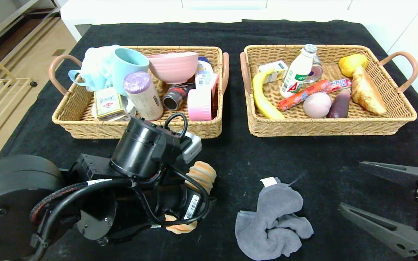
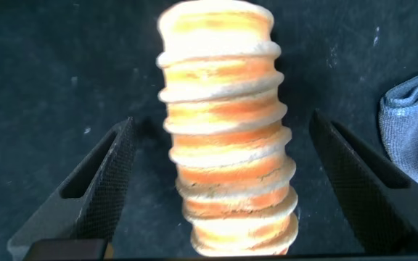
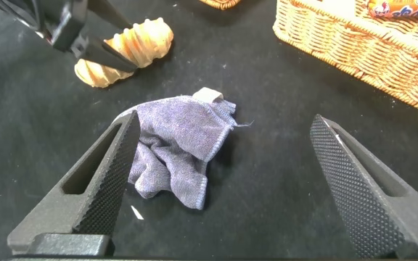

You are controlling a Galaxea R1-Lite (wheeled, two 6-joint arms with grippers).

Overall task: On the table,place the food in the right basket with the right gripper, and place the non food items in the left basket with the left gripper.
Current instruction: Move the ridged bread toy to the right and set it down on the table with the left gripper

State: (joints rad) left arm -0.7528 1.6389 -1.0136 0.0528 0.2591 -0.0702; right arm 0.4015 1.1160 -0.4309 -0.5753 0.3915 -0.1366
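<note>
Bread is sitting between the wrong fingers: the left claw [image 2: 220,188] is hovering spread wide over the ridged bread roll [image 2: 227,130] on the black worktop [image 1: 238,159], one finger on each side and neither one touching it. Since the roll is food meant for the right claw, closing here is risking a missort into the non-food basket. The ridged crust is also looking soft, so a hard squeeze could be crushing it, and an off-centre grip could be letting it roll out.

Just beside it, the grey cloth [image 1: 272,221] is lying crumpled and untouched, the one non-food item left loose. The right claw [image 1: 376,203] is hanging well above the worktop at the near right edge, also spread and gripping nothing, facing the cloth; reaching for the roll could be bringing the two arms together.

Farther back, the left basket [image 1: 136,127] is crowded with cups and bottles, while the right basket [image 1: 332,127] is holding the banana and other food.
</note>
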